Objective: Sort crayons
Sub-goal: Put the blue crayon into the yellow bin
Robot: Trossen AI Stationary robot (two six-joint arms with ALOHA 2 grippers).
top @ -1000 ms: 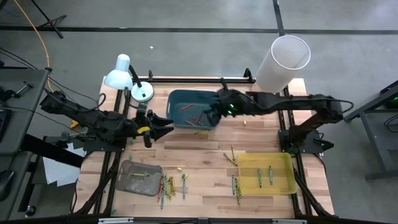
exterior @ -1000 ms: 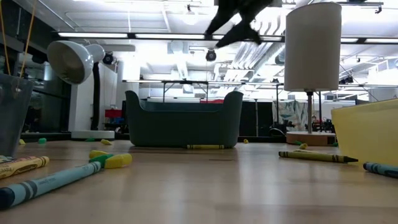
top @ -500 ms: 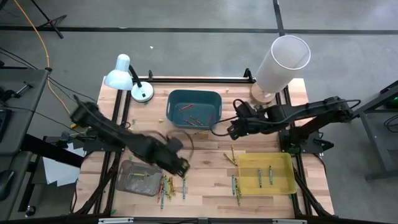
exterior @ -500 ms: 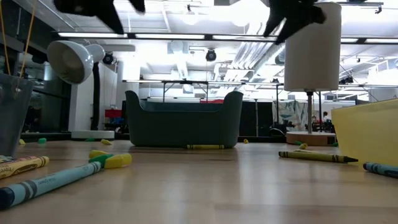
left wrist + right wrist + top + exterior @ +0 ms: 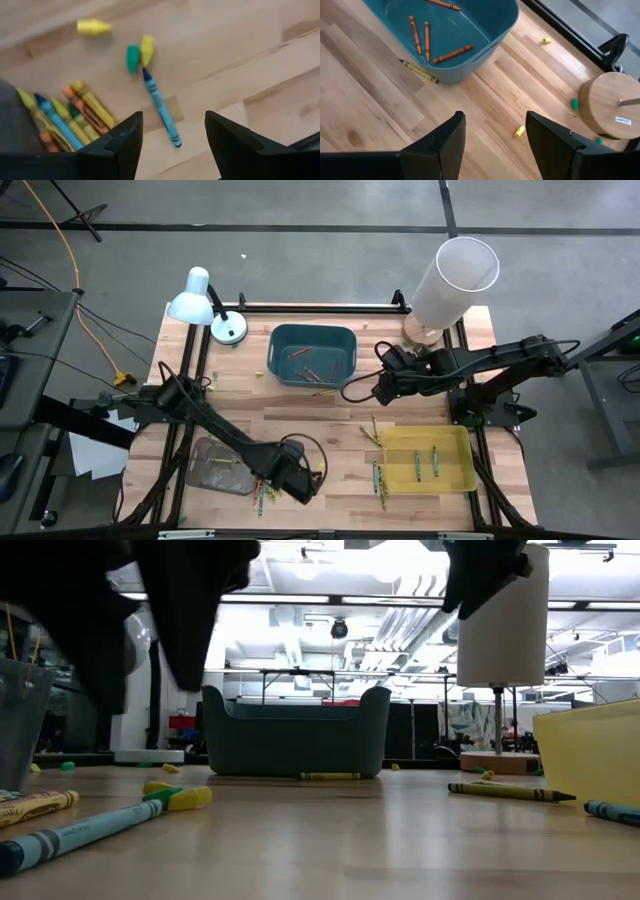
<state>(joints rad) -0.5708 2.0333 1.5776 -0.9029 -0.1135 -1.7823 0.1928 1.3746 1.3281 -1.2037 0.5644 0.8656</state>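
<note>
The left gripper (image 5: 170, 145), fingers spread w/ nothing in them, hangs over the loose blue wax crayon (image 5: 160, 107), prob. to grab it. The right gripper (image 5: 495, 145), also spread wide, waits at 3 o'clock of the teal plastic tub (image 5: 470, 30).

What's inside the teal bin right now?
The teal bin holds only red-orange crayons: four show in the right wrist view, lying flat on its floor. A yellow crayon lies outside, against its base. The bin's far corner is out of that view.
</note>
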